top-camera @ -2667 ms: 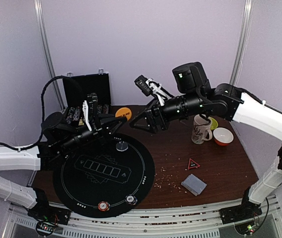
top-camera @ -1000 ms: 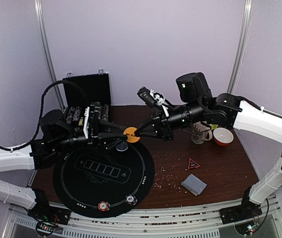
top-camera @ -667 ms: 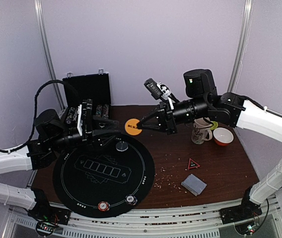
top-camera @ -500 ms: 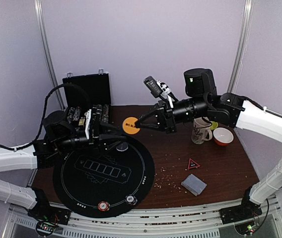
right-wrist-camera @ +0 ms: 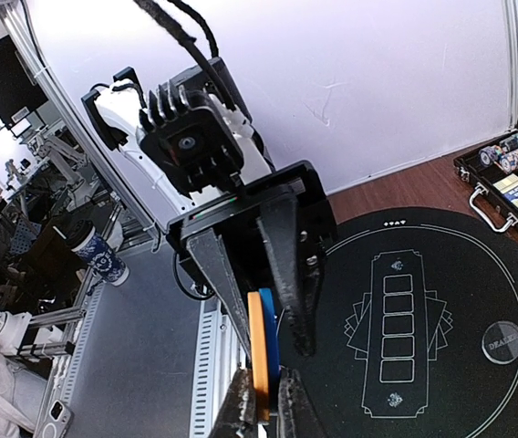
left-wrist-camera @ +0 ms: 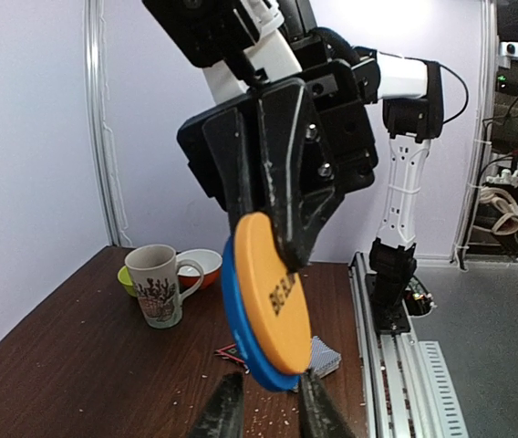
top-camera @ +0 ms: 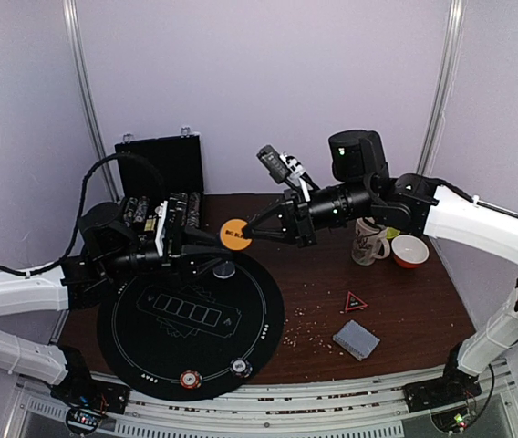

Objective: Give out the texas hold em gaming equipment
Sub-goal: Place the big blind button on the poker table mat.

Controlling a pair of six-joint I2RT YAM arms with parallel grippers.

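Right gripper pinching flat round orange disc stacked against round blue disc; left gripper, I see, narrowly parted just below

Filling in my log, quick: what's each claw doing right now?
Left claw: open, holding nothing.
Right claw: closed on the orange and blue discs, stacked face to face.

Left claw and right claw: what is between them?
The orange disc, with a blue disc stacked behind it, pinched by the right claw; the left claw faces them. Top and left wrist views show it.
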